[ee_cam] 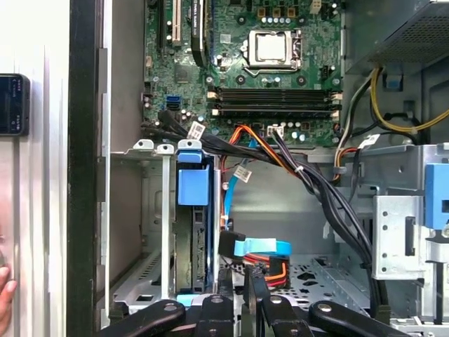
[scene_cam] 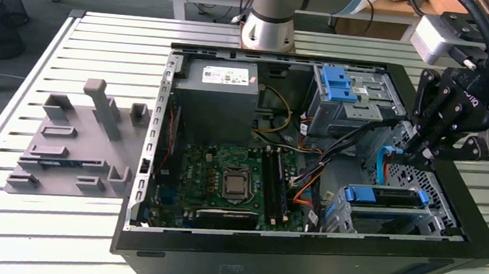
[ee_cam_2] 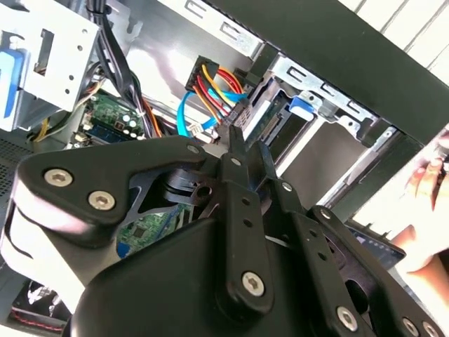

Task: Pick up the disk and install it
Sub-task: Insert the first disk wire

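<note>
Tool (scene_cam: pixel 420 151), black fingers slightly apart and empty, hovers inside the open black computer case (scene_cam: pixel 445 254); the silver disk in its blue plastic carrier (scene_cam: pixel 378 198) sits in the bay at its seven o'clock.

Exterior high, oblique; wrists close, perhaps sharing drive cage (ee_cam: pixel 189 210).

Slatted table (scene_cam: pixel 28 225): computer case (scene_cam: pixel 304 272), grey fixture (scene_cam: pixel 74 143)
</note>
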You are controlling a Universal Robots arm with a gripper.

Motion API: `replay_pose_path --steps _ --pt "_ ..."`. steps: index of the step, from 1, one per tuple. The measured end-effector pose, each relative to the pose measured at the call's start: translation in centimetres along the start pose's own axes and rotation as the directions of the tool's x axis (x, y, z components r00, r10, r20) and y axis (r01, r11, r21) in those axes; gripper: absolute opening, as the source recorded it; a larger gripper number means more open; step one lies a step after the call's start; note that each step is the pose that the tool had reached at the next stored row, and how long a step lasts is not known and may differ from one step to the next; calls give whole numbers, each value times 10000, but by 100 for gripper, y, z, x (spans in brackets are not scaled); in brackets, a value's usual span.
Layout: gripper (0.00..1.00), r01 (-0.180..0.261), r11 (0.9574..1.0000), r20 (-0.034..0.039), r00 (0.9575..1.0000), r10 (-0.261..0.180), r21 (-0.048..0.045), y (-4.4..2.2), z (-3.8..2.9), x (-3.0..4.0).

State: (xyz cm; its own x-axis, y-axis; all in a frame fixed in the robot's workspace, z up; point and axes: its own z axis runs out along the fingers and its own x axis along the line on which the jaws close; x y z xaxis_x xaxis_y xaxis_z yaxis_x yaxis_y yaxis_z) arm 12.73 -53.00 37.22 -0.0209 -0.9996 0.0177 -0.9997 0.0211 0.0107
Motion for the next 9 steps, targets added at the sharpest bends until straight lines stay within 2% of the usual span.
replay_pose_path --steps 1,9 --pt "24 -1 10000 -32 10000 1 1 0 9 -13" --pt "25 -1 10000 -38 10000 1 3 0 81 -60"
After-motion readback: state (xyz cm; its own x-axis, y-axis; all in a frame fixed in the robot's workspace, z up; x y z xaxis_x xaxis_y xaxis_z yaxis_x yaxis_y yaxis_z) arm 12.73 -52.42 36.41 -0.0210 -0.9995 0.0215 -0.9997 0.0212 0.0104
